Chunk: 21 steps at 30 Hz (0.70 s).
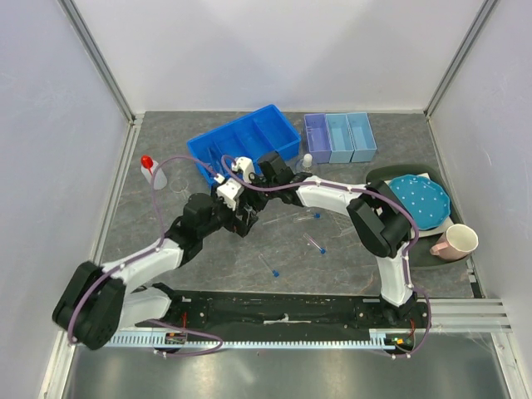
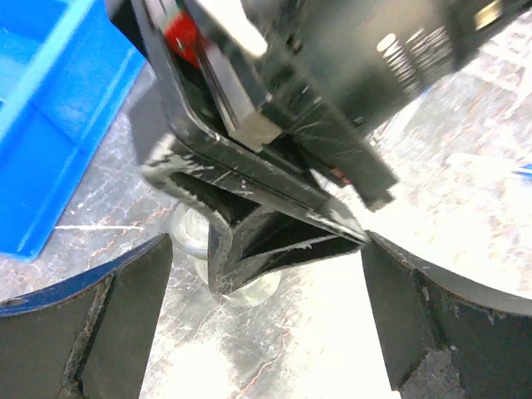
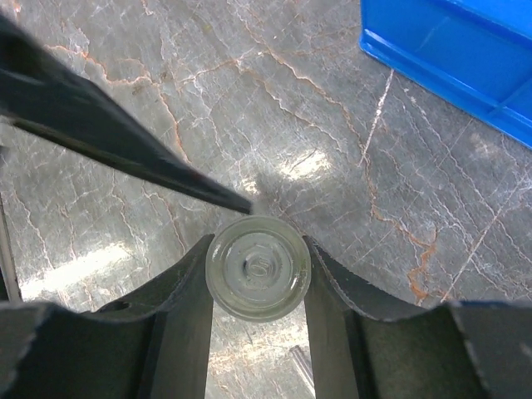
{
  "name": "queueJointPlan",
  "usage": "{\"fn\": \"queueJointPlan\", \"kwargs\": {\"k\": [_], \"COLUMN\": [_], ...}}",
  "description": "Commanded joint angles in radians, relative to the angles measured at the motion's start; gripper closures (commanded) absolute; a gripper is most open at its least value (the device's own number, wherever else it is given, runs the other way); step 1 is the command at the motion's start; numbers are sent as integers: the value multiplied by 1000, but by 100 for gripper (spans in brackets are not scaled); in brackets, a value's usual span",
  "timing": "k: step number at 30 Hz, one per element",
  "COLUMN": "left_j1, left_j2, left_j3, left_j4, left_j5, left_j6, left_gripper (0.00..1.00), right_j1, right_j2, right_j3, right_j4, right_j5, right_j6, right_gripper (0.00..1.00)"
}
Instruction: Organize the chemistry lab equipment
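My right gripper (image 3: 258, 253) is shut on a small clear glass flask (image 3: 258, 270), seen end-on between its fingers just above the grey table. In the top view the right gripper (image 1: 253, 204) meets my left gripper (image 1: 239, 223) at the table's middle. My left gripper (image 2: 266, 278) is open, its fingers standing either side of the right gripper's fingers and the flask (image 2: 248, 291). A white red-capped squeeze bottle (image 1: 152, 170) stands at the far left. Blue-capped test tubes (image 1: 314, 243) lie loose near the centre. Another small flask (image 1: 307, 161) stands behind the right arm.
A large blue bin (image 1: 245, 141) sits at the back centre, and shows in the right wrist view (image 3: 449, 50). A purple and light-blue row of small bins (image 1: 339, 137) stands to its right. A teal dotted plate (image 1: 422, 199) and a pinkish cup (image 1: 453, 243) sit at the right.
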Motion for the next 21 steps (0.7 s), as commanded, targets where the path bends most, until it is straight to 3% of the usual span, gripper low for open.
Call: {"fn": "queueJointPlan", "kwargs": {"k": [1,7,13,21], "left_j1": [-6,-6,-5,-3], "left_j2": [-191,-383,-406,-421], "left_j3": [-11,38,167,241], "left_j4": [-22,-290,-558,-714], "left_j5": [7,-51,-94,-85], "left_j6": [-82,-173,-274,-352], "left_gripper": [0,0,0,0], "right_j1": [12,20,20,20], "right_j2": [7,-30,-71,-110], "right_j3": [-47,-85,-122,-156], "right_j4": [-55,-68,-78,-112], "right_j5": [36,31,39,13], "right_j6": [-66,-122,-175,-270], "right_gripper": [73,72,70,60]}}
